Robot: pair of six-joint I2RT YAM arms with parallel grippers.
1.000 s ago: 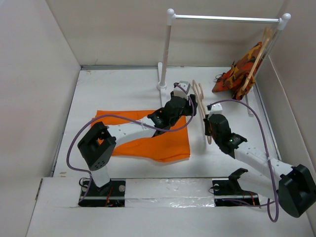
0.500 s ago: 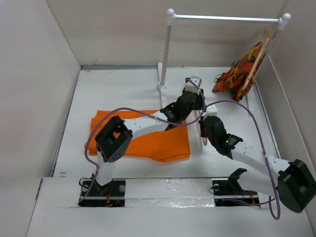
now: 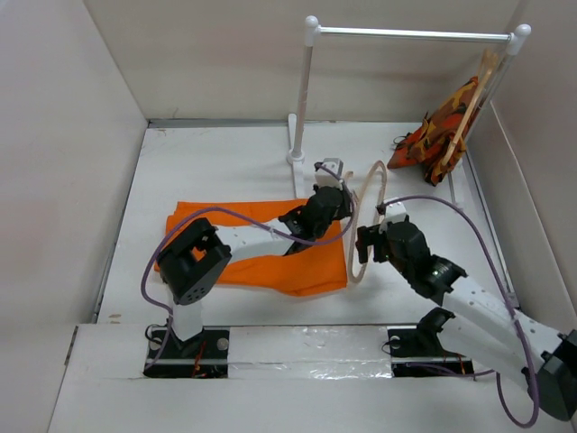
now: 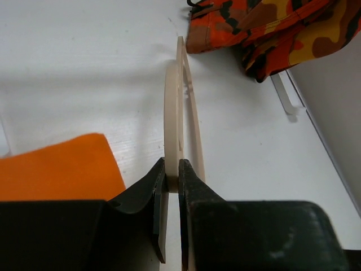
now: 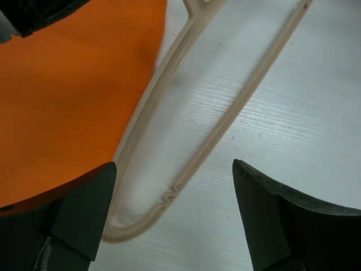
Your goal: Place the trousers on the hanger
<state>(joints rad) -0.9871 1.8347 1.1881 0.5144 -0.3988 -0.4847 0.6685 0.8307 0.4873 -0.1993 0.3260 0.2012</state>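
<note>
The hanger (image 4: 172, 113) is seen pinched on edge in the left gripper (image 4: 172, 174), whose jaws are closed tight on the thin wooden rim, one finger pressed to each face. From that grip the pale loop is carried up and away, tilted over the white table (image 3: 216, 162). The trousers (image 3: 311, 266) are spread flat on the table to the left of the hanger, and their right edge is met just beside the hanger's lower loop. The right gripper (image 5: 175, 169) is held wide open over that lower loop; the curved wooden end is framed between its spread fingers and nothing is gripped by it. In the top view the hanger is found between the two grippers. The camouflage garment (image 3: 433, 135) is hung from the rail (image 3: 406, 33), well apart at the far right.
</note>
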